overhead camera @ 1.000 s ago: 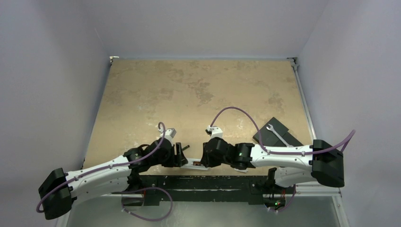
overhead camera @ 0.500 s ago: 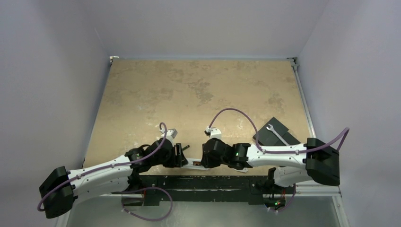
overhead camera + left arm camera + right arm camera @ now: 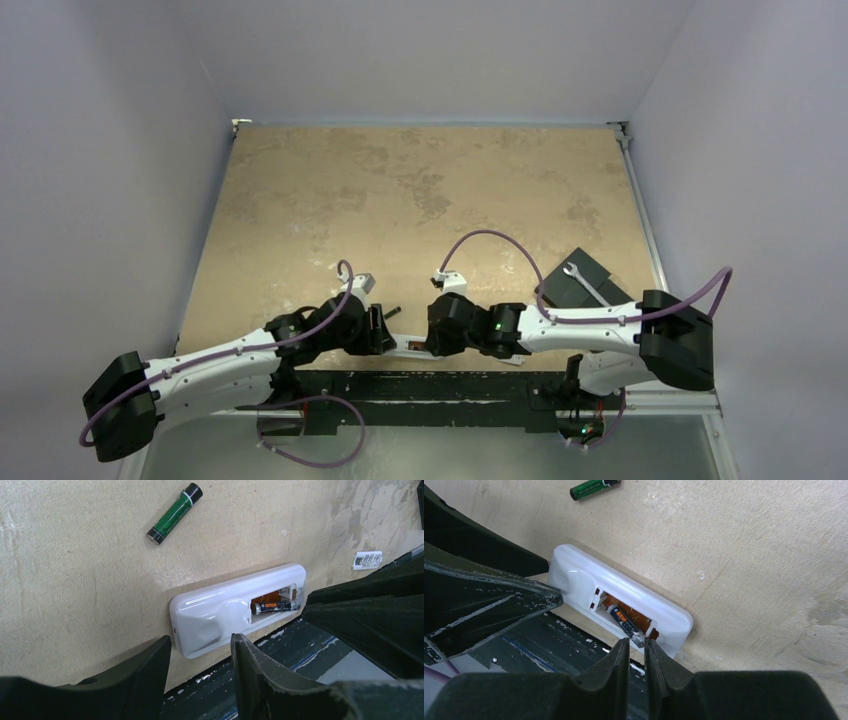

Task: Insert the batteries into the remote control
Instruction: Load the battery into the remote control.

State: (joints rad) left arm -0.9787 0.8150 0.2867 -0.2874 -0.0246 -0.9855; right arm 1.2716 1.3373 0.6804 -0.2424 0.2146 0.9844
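Note:
The white remote control (image 3: 210, 615) lies back up at the table's near edge, with its compartment open. One dark battery (image 3: 275, 607) lies in the compartment over orange contacts, and it also shows in the right wrist view (image 3: 625, 622). A second battery (image 3: 175, 513), green and black, lies loose on the table beyond the remote. My left gripper (image 3: 201, 639) is open, with its fingertips just short of the remote's closed end. My right gripper (image 3: 636, 642) is shut to a thin slit, and its tips are at the metal end of the seated battery. From above, the two grippers (image 3: 385, 330) (image 3: 428, 338) face each other over the remote (image 3: 412, 346).
A small white cover piece (image 3: 366, 560) lies on the table past the remote's far end. A dark block with a silver spanner on it (image 3: 585, 285) sits at the right edge. The black, scuffed mounting rail (image 3: 549, 635) runs just below the table's near edge.
The right arm's elbow and forearm have shifted a little to the left. Both grippers and the remote stay about where they were.

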